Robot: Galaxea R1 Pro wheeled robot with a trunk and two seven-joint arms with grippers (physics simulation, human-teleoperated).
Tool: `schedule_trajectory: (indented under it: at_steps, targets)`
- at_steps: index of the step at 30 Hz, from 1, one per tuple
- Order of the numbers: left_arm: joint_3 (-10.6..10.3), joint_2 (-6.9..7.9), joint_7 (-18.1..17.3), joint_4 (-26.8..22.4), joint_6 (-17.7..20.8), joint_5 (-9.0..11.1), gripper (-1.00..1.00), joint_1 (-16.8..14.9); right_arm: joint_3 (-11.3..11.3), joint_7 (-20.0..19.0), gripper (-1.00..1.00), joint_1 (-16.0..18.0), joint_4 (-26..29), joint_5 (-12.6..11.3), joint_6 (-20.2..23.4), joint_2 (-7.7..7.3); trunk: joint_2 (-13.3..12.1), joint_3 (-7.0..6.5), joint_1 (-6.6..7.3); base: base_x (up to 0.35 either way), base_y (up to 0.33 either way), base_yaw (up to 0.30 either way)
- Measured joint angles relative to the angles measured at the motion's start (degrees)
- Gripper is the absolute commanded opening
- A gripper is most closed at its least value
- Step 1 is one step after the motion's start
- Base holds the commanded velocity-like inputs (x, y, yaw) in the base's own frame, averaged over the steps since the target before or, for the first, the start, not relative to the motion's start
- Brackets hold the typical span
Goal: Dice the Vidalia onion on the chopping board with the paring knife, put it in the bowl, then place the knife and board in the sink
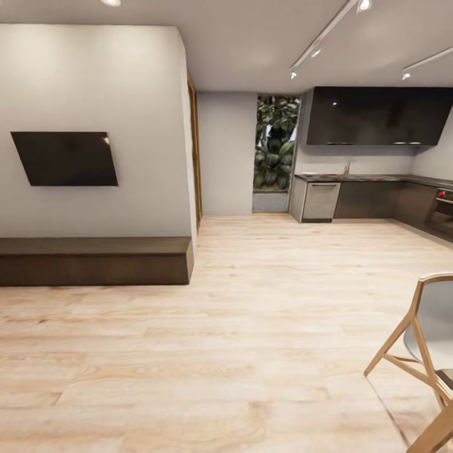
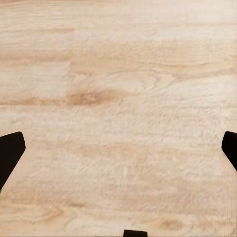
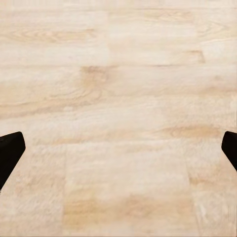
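The kitchen [image 1: 371, 157] lies far off at the back right, with glossy black upper cabinets and dark lower fronts. Its grey countertop [image 1: 377, 178] runs along the wall as a thin strip. A small tap [image 1: 346, 167] marks where the sink is; the basin itself is too small to tell. The onion, chopping board, paring knife and bowl are too far away to make out. My left gripper [image 2: 118, 153] is open over pale wood floor, its dark fingertips [image 2: 10, 150] wide apart with nothing between them. My right gripper [image 3: 118, 153] is open too, above the same floor.
A wooden-legged chair [image 1: 428, 340] stands close at the right. On the left, a white wall carries a dark TV [image 1: 66, 158] above a low brown bench [image 1: 94, 259]. Wood floor [image 1: 251, 302] stretches toward the kitchen, past a window with plants [image 1: 275, 145].
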State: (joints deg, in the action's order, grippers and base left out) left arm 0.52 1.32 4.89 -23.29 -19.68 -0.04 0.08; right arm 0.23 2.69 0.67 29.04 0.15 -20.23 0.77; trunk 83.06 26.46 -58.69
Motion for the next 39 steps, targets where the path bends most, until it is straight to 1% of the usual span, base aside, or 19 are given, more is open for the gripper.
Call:
schedule_trajectory:
  at_steps: [20, 39]
  targets:
    - [0.0, 0.05, 0.0, 0.3, 0.0, 0.0, 1.00, 0.0, 0.0, 0.0, 1.00, 0.0, -0.1, 0.0, 0.0, 0.00, 0.0, 0.00, 0.00, 0.333, 0.000, -0.083]
    - [0.0, 0.01, 0.0, 0.6, 0.0, 0.0, 1.00, 0.0, 0.0, 0.1, 1.00, 0.0, -0.1, 0.0, 0.0, 0.01, 0.0, 0.00, 0.00, 0.333, 0.000, -0.007]
